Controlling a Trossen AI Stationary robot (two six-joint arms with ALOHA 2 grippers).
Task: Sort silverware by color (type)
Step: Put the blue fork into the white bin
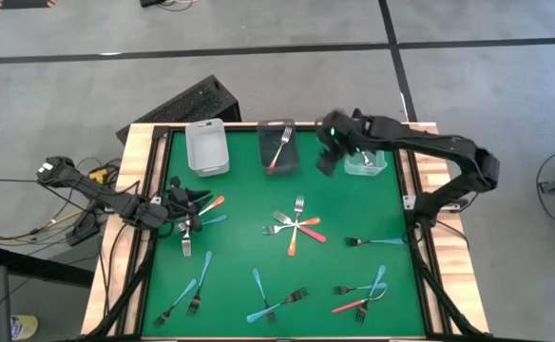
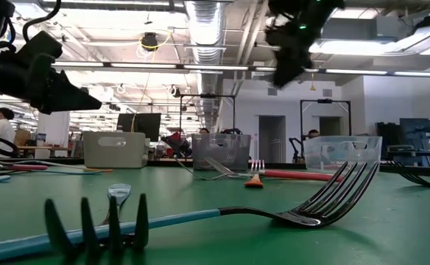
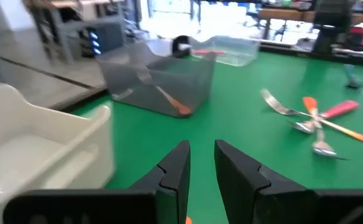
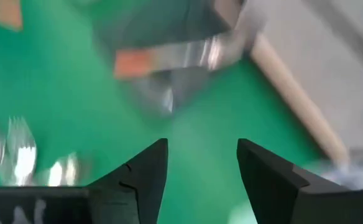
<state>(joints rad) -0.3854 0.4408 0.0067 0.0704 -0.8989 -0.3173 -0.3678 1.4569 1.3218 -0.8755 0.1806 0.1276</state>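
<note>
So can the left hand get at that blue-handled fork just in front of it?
Probably yes. The left hand hovers by the table's left edge, and the blue-handled fork lies on open green mat right beside it, nothing between them. The right hand is far off by the bins.

Overhead looks straight down, low camera skims level (both sharing the table (image 1: 239,247)).

The counter (image 1: 249,237) was green; the forks (image 1: 296,228) had blue, orange or pink handles; the bins (image 1: 206,147) were white, grey and clear.
</note>
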